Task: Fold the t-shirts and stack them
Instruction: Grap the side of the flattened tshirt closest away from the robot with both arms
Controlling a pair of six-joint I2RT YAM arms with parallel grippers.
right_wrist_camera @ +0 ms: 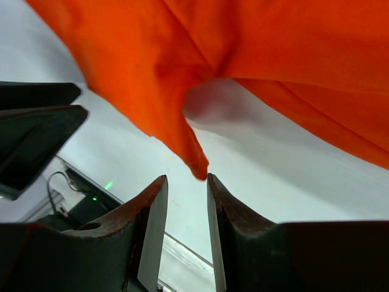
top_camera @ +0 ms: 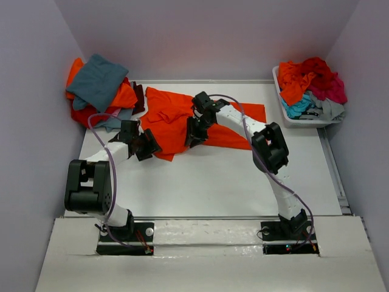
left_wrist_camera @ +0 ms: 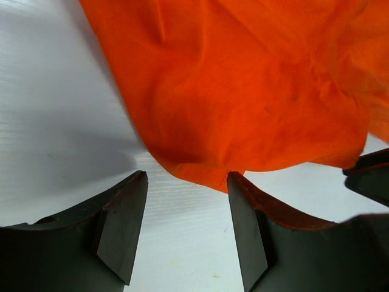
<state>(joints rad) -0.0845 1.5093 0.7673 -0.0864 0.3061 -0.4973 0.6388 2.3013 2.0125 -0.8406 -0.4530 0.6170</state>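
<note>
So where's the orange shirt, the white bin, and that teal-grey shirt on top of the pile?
orange t-shirt (top_camera: 170,118): overhead view, on its spread middle.
white bin (top_camera: 310,124): overhead view, on its near rim.
teal-grey t-shirt (top_camera: 97,79): overhead view, middle of the top shirt, left pile.

I see the orange t-shirt (top_camera: 170,115) lying rumpled across the far middle of the table (top_camera: 213,182). The left gripper (top_camera: 149,148) sits at its near-left edge and the right gripper (top_camera: 194,135) over its middle. A pile of shirts (top_camera: 100,85) lies far left, and a white bin (top_camera: 304,121) heaped with more shirts stands far right.
</note>
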